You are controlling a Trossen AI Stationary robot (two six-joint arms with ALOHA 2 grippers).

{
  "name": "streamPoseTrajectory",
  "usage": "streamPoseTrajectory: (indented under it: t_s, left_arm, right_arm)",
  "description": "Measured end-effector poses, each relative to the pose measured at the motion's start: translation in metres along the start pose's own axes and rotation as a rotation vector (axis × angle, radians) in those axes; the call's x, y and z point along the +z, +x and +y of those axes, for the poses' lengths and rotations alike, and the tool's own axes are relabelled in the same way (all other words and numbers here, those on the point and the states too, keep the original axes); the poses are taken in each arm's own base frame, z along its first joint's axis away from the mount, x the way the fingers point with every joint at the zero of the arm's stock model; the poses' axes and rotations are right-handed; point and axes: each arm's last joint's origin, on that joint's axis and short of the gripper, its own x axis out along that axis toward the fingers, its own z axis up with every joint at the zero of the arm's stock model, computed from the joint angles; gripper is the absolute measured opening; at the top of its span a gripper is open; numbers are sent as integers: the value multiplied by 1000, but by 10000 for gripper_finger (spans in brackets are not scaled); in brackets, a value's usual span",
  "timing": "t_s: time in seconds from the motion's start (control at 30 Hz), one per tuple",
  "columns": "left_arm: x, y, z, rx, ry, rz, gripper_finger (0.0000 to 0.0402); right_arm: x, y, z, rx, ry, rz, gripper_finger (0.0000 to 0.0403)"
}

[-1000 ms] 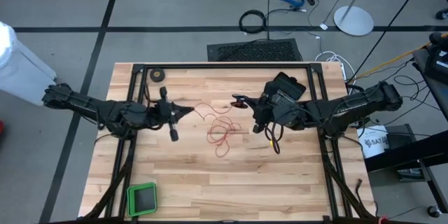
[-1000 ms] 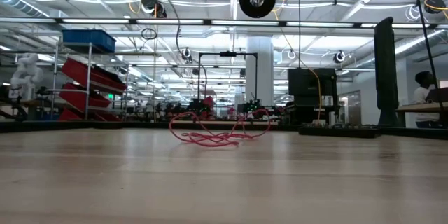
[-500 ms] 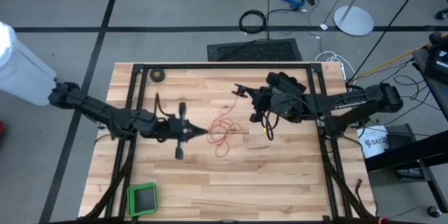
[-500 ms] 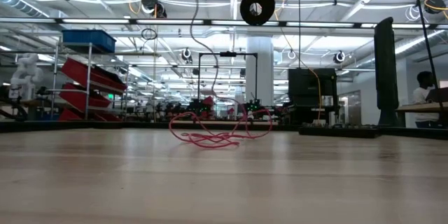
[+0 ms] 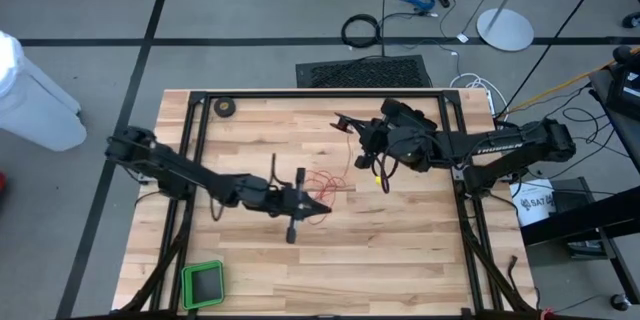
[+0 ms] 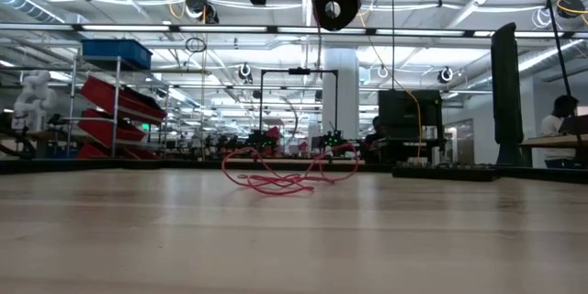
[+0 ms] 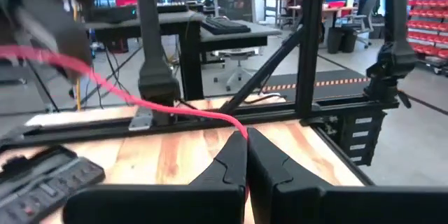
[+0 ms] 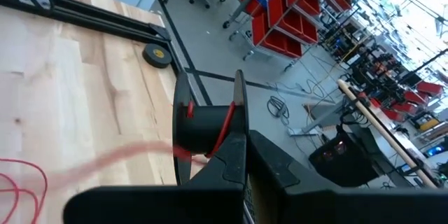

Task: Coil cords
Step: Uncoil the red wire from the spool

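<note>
The near half of the wooden table (image 5: pixel 330 265) lay bare apart from a green tray (image 5: pixel 203 283) at its near left corner, so passage there was open. Across the middle, the left arm stretched high, its left gripper (image 5: pixel 322 206) pinched on the red wire (image 5: pixel 318 184), whose loose loops cluttered the centre. A slack strand rose from there to the black reel (image 5: pixel 345 124) clamped in the right gripper (image 5: pixel 342 122), barring the space between the arms. A tape roll (image 5: pixel 226 108) sat at the far left corner. The black frame rails (image 5: pixel 320 93) fenced the far edge and sides.
</note>
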Motion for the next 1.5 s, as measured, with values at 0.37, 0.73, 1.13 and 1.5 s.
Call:
streamPoseTrajectory:
  t_s: [0.37, 0.73, 1.13, 1.5]
  left_arm:
    - [-47, 12, 35, 102, -27, 244, 0]
    - [-72, -9, 71, 269, -118, 600, 36]
    - [-20, -43, 73, 319, -140, 559, 134]
    - [15, -79, 76, 514, -163, 498, 137]
  right_arm:
    - [2, -2, 4, 84, 13, -33, 0]
    - [9, -22, 1, 110, 18, -93, 0]
    - [9, -32, -2, 143, 53, -91, 0]
    - [8, -34, 3, 278, 94, -114, 0]
